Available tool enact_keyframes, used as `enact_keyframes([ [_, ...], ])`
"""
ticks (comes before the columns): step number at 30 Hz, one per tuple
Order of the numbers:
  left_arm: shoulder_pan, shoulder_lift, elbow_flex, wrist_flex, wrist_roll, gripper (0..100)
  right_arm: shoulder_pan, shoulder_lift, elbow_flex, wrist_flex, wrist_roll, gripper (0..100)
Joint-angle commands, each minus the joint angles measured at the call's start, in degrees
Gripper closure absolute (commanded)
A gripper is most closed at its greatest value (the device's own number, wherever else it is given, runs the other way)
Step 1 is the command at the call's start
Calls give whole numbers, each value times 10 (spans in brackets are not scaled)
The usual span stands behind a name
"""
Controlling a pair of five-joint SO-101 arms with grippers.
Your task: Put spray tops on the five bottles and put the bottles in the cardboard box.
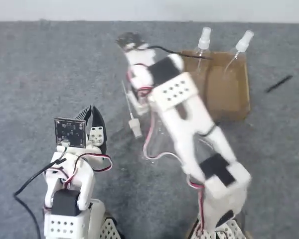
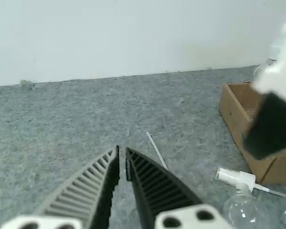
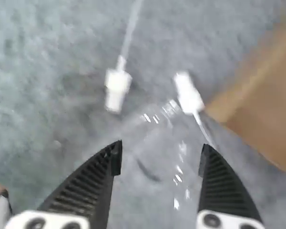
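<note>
Left gripper (image 2: pixel 122 151) hung low over the counter (image 1: pixel 40 64), pressed nearly together. Centre: right gripper (image 3: pixel 160 148) was spread above a clear bottle (image 3: pixel 155 131) lying beside a loose spray top (image 3: pixel 117 88). Far right, two capped bottles (image 1: pixel 203 45) stood in the cardboard box (image 1: pixel 224 97). Capping stage, I judged; next called for a square pinch on that bottle.

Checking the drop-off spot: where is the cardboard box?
High view: the cardboard box sits on the carpet, far side, right of centre, holding two upright spray-topped bottles.

Carpet (image 1: pixel 45 64) at left open; spray top (image 1: pixel 135 127) + clear bottle (image 2: pixel 240 207) litter floor nr cardboard box (image 1: pixel 229 99), 2 bottles (image 1: pixel 204 37) inside.
</note>
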Motion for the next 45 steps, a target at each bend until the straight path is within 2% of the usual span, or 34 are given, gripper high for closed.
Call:
enact_keyframes([
  [1,-3,-7,-6,-20,-2,988,49,-138,108,23,51,793],
  [8,-3,-7,-6,-20,-1,988,151,-314,341,19,139,791],
  [12,-3,-7,-6,-20,-2,988,225,-385,462,5,236,790],
  [18,-3,-7,-6,-20,-2,988,371,-448,635,-119,342,791],
  [23,-3,-7,-6,-20,-1,988,438,-453,756,-204,421,790],
  [34,-3,-7,-6,-20,-2,988,457,-453,922,-367,433,800],
  [40,-3,-7,-6,-20,-1,988,459,-456,953,-407,430,967],
  [45,-3,-7,-6,-20,-1,988,531,-459,929,-407,411,987],
])
